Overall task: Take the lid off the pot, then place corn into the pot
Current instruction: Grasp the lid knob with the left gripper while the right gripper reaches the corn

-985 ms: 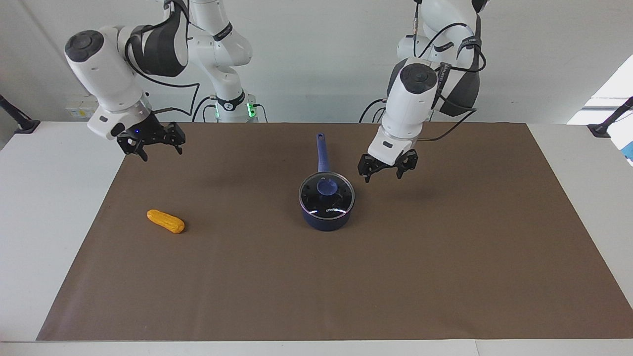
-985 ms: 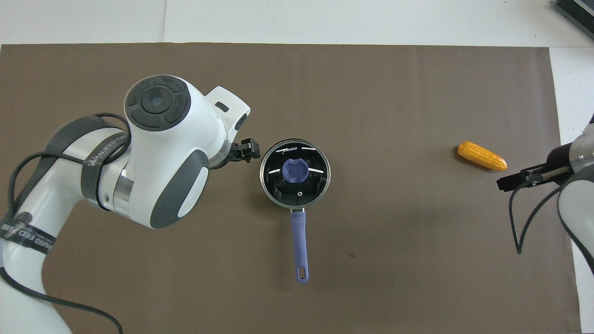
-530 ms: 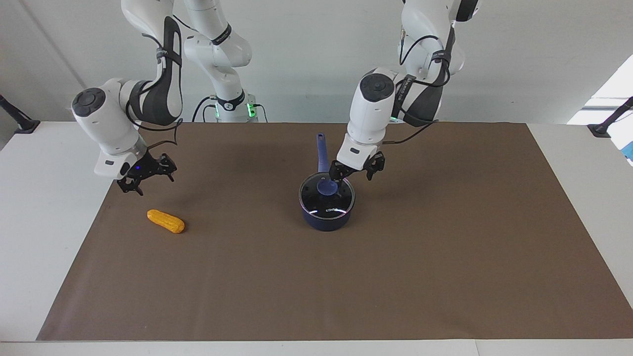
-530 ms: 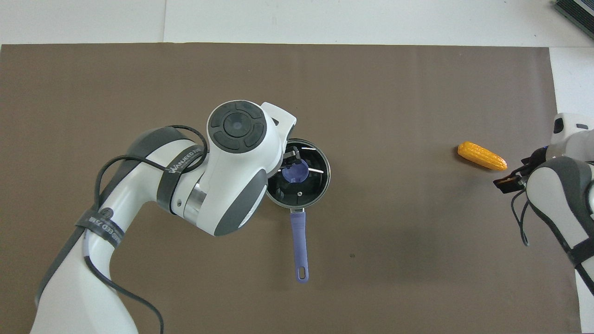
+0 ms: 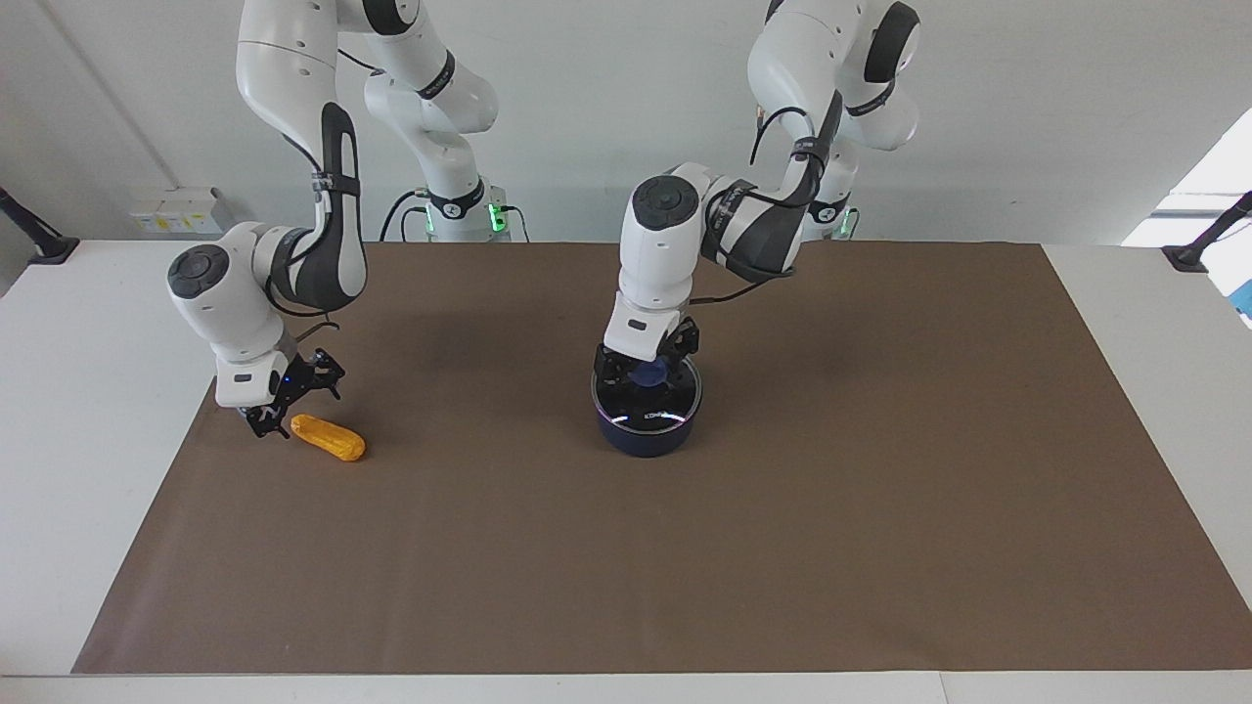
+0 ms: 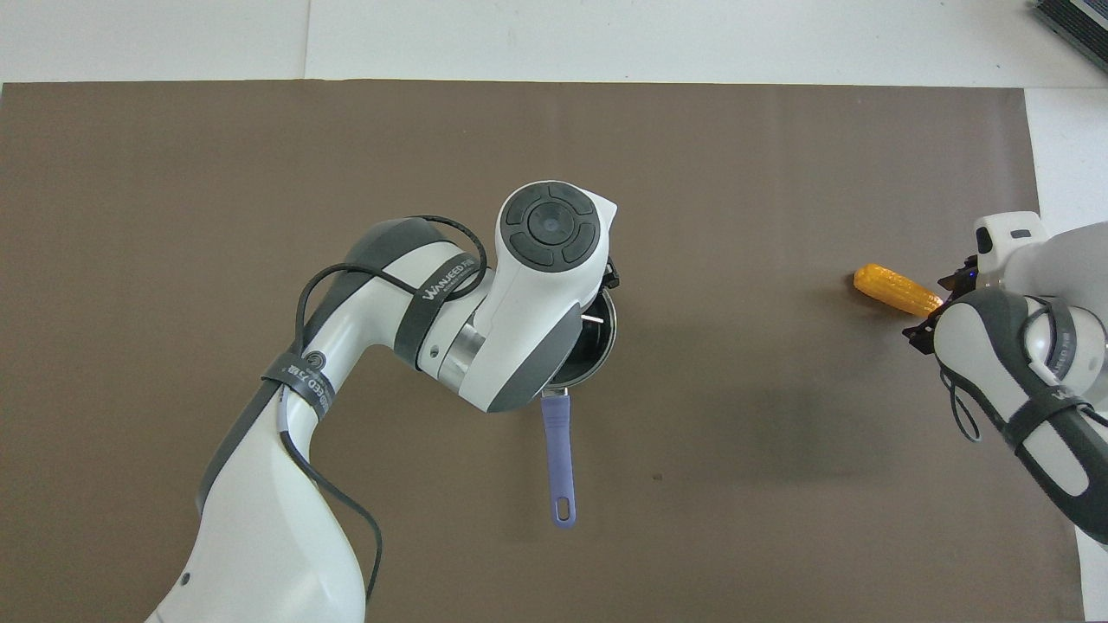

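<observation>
the pot (image 5: pixel 646 435) stands mid-mat with the lid (image 5: pixel 648 401) on it, its handle (image 6: pixel 558 459) pointing toward the robots. the left pincer (image 5: pixel 648 372) is down over the lid, its fingers spread apart on either side of the blue knob (image 5: pixel 647 374); whether they touch the knob cannot be told. in the overhead view the left arm hides most of the lid and only a sliver of the rim shows. the corn (image 5: pixel 329 437) lies on the brown mat (image 5: pixel 685 567) toward the right arm's end of the surface (image 5: pixel 88 411), a bit farther from the robots than the pot and well apart from it. the right pincer (image 5: pixel 289 396) hangs low with its fingers apart, tips just beside the end of the corn that points to the mat's edge, not gripping it.
</observation>
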`<state>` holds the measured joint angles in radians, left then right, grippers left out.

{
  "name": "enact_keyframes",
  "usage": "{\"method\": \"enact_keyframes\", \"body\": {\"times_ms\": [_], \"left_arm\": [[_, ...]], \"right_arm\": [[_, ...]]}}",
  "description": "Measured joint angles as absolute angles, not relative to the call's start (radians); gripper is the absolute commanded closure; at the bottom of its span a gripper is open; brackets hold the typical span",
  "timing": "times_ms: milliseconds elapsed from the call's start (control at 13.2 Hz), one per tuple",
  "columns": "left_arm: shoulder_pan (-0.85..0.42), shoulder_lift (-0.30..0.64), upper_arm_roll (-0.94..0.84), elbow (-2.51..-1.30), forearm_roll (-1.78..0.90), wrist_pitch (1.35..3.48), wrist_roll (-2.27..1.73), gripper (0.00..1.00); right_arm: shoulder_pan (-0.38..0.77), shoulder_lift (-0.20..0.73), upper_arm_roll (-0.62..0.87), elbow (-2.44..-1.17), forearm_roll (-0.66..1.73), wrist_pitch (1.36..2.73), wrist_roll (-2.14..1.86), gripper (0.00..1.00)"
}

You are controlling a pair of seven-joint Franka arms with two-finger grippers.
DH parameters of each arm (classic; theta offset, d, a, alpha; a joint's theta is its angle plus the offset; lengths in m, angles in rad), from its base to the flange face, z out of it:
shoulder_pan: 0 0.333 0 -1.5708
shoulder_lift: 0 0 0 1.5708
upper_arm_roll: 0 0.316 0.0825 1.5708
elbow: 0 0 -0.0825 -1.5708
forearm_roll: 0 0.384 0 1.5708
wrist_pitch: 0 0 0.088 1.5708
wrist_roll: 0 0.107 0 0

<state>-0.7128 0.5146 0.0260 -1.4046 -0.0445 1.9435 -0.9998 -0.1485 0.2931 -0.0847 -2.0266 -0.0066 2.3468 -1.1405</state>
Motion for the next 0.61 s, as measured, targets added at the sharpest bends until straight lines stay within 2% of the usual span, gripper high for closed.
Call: {"method": "enact_keyframes", "body": {"times_ms": [606], "left_arm": [[-0.713,0.523,0.031,-1.404,-0.044,1.941,-0.991,0.00]], "right_arm": [[-0.123,0.333,-0.063,-1.993,0.022,2.383,-1.211,0.00]]}}
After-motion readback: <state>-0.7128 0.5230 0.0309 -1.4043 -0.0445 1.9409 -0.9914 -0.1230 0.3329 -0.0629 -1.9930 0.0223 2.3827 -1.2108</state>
